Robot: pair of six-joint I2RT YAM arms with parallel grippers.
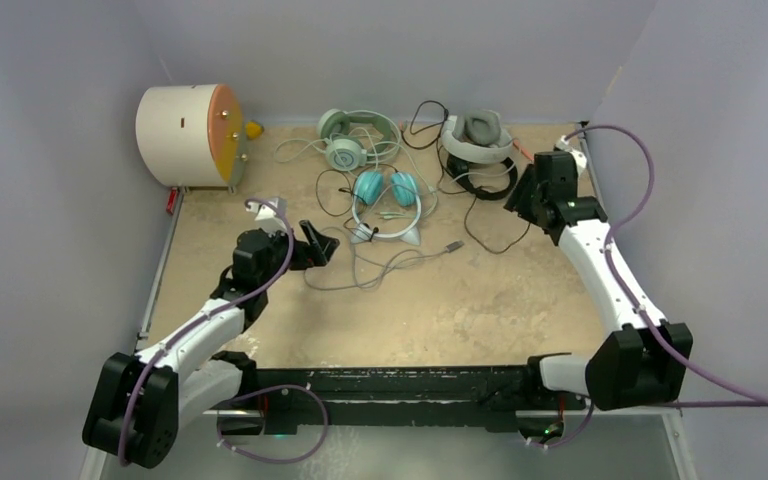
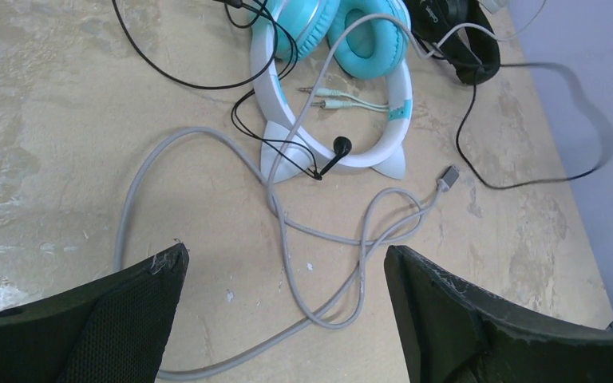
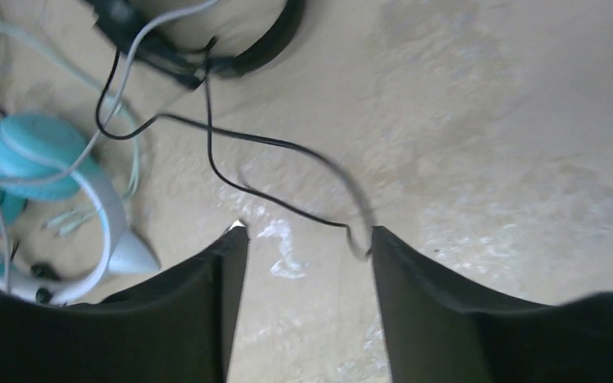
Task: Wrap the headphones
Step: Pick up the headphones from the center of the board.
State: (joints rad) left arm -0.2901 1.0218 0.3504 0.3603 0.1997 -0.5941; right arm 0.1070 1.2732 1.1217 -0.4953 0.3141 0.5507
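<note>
While both stand open and empty, the left gripper (image 2: 283,255) hangs over a grey cable (image 2: 281,219) at centre frame and the right gripper (image 3: 307,235) by a black cable (image 3: 208,120). Teal headset (image 1: 385,192), mint headset (image 1: 344,150), white-grey headset (image 1: 478,132) and black headset (image 1: 480,193) lie upper middle.

- A tan, mottled tabletop (image 1: 460,310) carries pale scuffed patches.
- A cream cylindrical drum (image 1: 178,135) lies on its side in the far left corner. Its flat orange face (image 1: 226,135) is turned to the right and dotted with a few small studs.
- A small yellow object (image 1: 253,129) sits just beside that face, too small to identify.
- A small red piece (image 1: 172,200) shows at the left edge, near the drum.
- Plain lavender-grey walls (image 1: 50,150) enclose three sides.
- A black rail (image 1: 400,385) runs along the near edge.
</note>
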